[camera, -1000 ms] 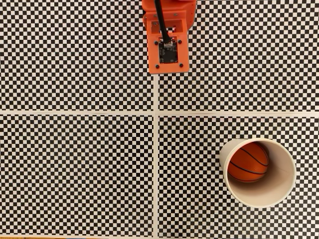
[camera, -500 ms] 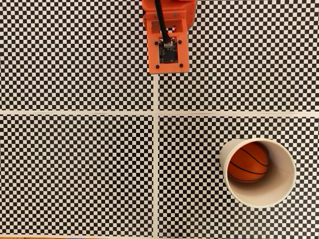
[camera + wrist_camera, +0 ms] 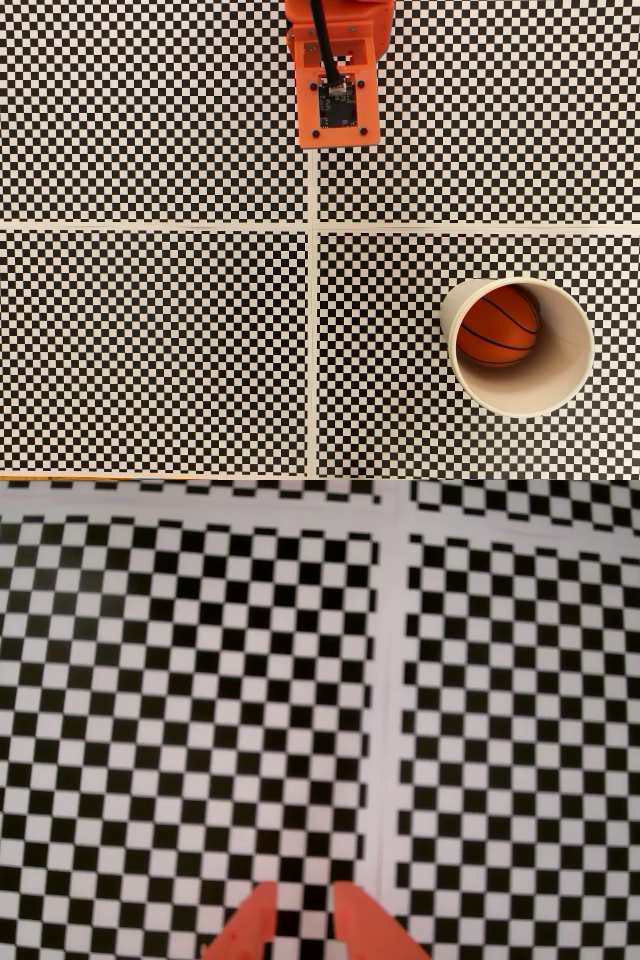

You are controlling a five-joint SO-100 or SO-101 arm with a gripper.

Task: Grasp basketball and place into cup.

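Note:
The basketball [image 3: 497, 325], orange with thin dark seams, lies inside the cream-white paper cup [image 3: 560, 385] at the lower right of the fixed view. It rests against the cup's upper-left inner wall. The arm's orange wrist block [image 3: 336, 95] sits at the top centre, far from the cup, and covers the fingers there. In the wrist view my gripper [image 3: 303, 892] enters from the bottom edge. Its two orange fingertips [image 3: 258, 910] stand a little apart, with only checkered surface showing in the gap. The wrist view shows neither ball nor cup.
The table is covered by black-and-white checkerboard sheets [image 3: 150, 340] divided by white seams, one vertical [image 3: 313, 300] and one horizontal [image 3: 150, 226]. A black cable [image 3: 320, 40] runs along the arm.

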